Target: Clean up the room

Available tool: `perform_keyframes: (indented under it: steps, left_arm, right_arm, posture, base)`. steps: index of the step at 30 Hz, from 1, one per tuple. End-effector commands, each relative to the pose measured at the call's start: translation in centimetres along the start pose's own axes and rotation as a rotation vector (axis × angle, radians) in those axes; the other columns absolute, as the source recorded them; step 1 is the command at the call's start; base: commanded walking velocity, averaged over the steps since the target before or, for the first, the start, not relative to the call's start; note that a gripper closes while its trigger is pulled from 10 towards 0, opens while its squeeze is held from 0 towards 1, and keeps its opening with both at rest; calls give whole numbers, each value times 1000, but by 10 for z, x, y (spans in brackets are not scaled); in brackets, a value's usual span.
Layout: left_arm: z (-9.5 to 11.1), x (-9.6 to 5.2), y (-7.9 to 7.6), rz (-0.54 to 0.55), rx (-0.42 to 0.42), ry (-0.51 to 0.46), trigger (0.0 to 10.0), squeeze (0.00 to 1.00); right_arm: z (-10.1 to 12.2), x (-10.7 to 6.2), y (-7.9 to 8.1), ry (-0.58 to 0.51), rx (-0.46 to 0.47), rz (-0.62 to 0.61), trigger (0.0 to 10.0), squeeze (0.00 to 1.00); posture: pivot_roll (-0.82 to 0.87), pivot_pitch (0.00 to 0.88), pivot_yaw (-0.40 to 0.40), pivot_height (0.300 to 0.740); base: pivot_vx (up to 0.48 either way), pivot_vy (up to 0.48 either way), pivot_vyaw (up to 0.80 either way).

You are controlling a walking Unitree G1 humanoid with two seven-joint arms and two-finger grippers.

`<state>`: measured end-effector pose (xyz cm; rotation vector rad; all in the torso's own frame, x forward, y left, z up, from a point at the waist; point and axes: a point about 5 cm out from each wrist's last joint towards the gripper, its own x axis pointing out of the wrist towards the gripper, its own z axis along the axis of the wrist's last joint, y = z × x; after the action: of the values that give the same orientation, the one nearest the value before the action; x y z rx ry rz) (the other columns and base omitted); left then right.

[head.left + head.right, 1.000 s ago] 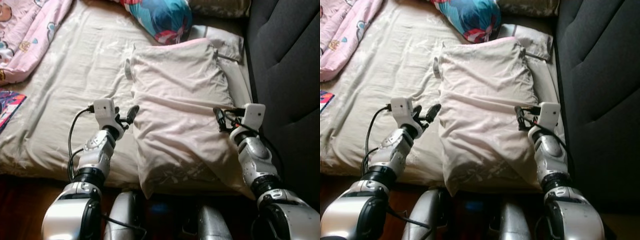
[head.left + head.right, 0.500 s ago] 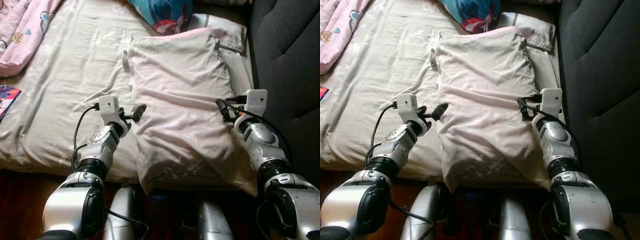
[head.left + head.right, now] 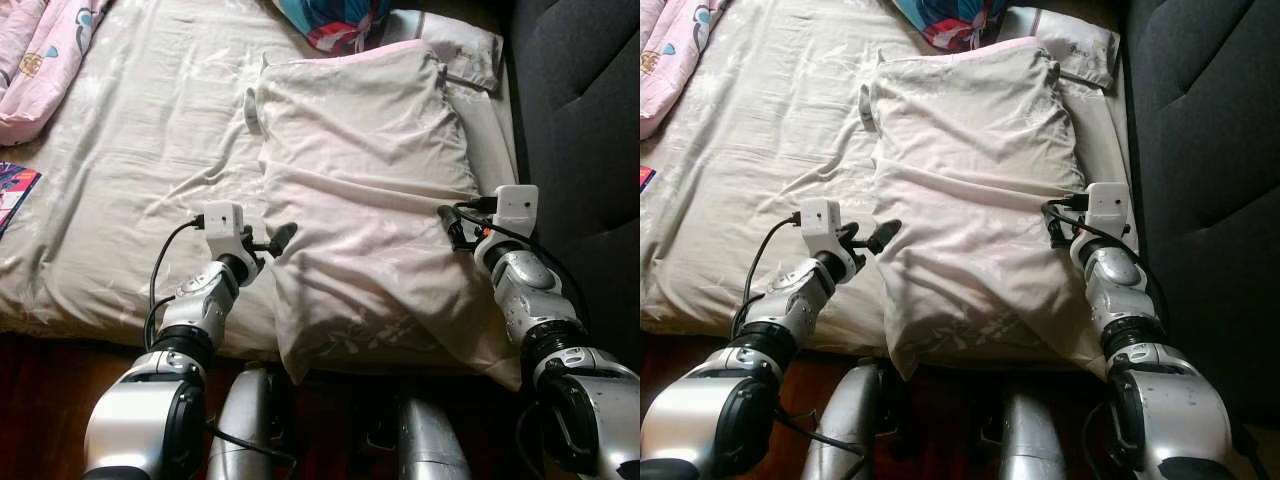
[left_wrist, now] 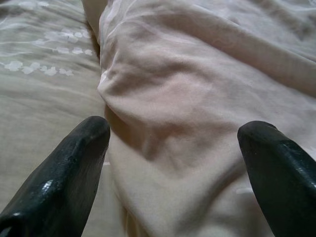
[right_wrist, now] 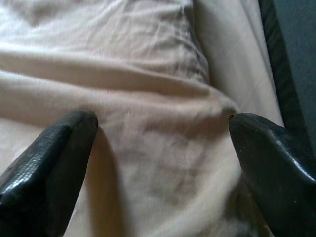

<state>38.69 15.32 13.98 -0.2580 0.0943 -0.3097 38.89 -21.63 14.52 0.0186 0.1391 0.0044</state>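
A large pale pink pillow (image 3: pixel 365 190) lies lengthwise on the bed in front of me. My left gripper (image 3: pixel 270 240) stands open at the pillow's left edge, one finger on the sheet side and the other over the pillow (image 4: pixel 197 94). My right gripper (image 3: pixel 449 226) is open at the pillow's right edge, close to the dark wall panel. In the right wrist view its fingertips (image 5: pixel 54 158) straddle a fold of the pillow (image 5: pixel 148 98). Neither gripper is closed on the fabric.
The beige sheet (image 3: pixel 130 170) covers the bed. A pink blanket (image 3: pixel 40 60) lies at the far left, with a colourful flat item (image 3: pixel 15 190) below it. A blue patterned cushion (image 3: pixel 330 15) and a small pillow (image 3: pixel 462 48) sit at the back. A dark grey padded panel (image 3: pixel 580 100) borders the right.
The whole view has shifted, so the camera moved. Both grippers stay at the pillow's sides; the left one has edged in against the pillow's edge.
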Motion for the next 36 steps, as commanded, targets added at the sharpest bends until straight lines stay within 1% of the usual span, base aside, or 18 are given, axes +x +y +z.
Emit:
perform_keyframes:
  steps: [1, 2, 4, 7, 11, 13, 16, 17, 19, 20, 21, 22, 25, 27, 29, 33, 36]
  left_arm:
    - [-13, -6, 3, -2, -7, 41, 10000, 0]
    - [-13, -6, 3, -3, -7, 40, 10000, 0]
    - [-14, -7, 3, -8, -7, 39, 10000, 0]
    - [-14, -9, 3, -21, -3, 32, 10000, 0]
    - [-13, -11, 3, -27, 2, 23, 10000, 0]
    - [-8, -11, 4, -26, 0, 5, 10000, 0]
    - [-5, -11, 5, -27, -11, -7, 10000, 0]
    - [-3, -12, 6, -31, -37, -22, 10000, 0]
    - [-2, -12, 6, -32, -44, -26, 10000, 0]
    - [-1, -13, 6, -53, -63, -42, 10000, 0]
    - [0, -14, 8, -56, -108, -58, 10000, 0]
    - [0, -14, 8, -56, -108, -58, 10000, 0]
    - [-1, -14, 12, -40, -158, -65, 10000, 0]
    - [-1, -14, 11, -42, -205, -77, 10000, 0]
    - [-4, -12, 9, -40, -233, -69, 10000, 0]
    - [-11, -8, 5, -41, -242, -36, 10000, 0]
    - [-16, -7, 2, -45, -231, 5, 10000, 0]
  right_arm:
    - [-19, -5, -6, 78, 16, -18, 10000, 0]
    - [-19, -5, -6, 79, 17, -17, 10000, 0]
    - [-23, -6, -4, 97, 53, 0, 10000, 0]
    - [-29, -6, 1, 125, 203, 30, 10000, 0]
    - [-33, -7, 3, 144, 189, 44, 10000, 0]
    - [-39, -8, 8, 168, 219, 74, 10000, 0]
    - [-42, -8, 11, 180, 239, 85, 10000, 0]
    - [-45, -9, 12, 189, 258, 87, 10000, 0]
    - [-46, -9, 13, 190, 264, 88, 10000, 0]
    - [-47, -10, 15, 194, 332, 88, 10000, 0]
    - [-48, -10, 17, 192, 365, 101, 10000, 0]
    - [-48, -10, 17, 192, 365, 101, 10000, 0]
    - [-49, -10, 20, 194, 356, 117, 10000, 0]
    - [-49, -10, 20, 199, 350, 124, 10000, 0]
    - [-50, -11, 18, 204, 341, 124, 10000, 0]
    - [-49, -11, 15, 199, 342, 125, 10000, 0]
    - [-49, -11, 15, 199, 336, 127, 10000, 0]
  posture:
    - [101, 441, -6, 641]
    - [101, 441, -6, 641]
    - [103, 446, -7, 641]
    - [109, 459, -7, 641]
    - [111, 463, -7, 641]
    - [117, 472, -9, 641]
    - [119, 474, -10, 641]
    - [124, 481, -13, 641]
    - [124, 481, -13, 641]
    - [126, 486, -15, 641]
    - [126, 486, -15, 641]
    - [126, 486, -15, 641]
    - [121, 497, -25, 641]
    - [115, 500, -31, 641]
    - [106, 500, -37, 641]
    - [90, 505, -49, 641]
    - [84, 506, -52, 641]
  base:
    - [0, 0, 0]
    - [0, 0, 0]
    - [0, 0, 0]
    - [0, 0, 0]
    - [0, 0, 0]
    - [0, 0, 0]
    - [0, 0, 0]
    - [0, 0, 0]
    - [0, 0, 0]
    - [0, 0, 0]
    - [0, 0, 0]
    - [0, 0, 0]
    - [0, 0, 0]
    - [0, 0, 0]
    - [0, 0, 0]
    - [0, 0, 0]
    - [0, 0, 0]
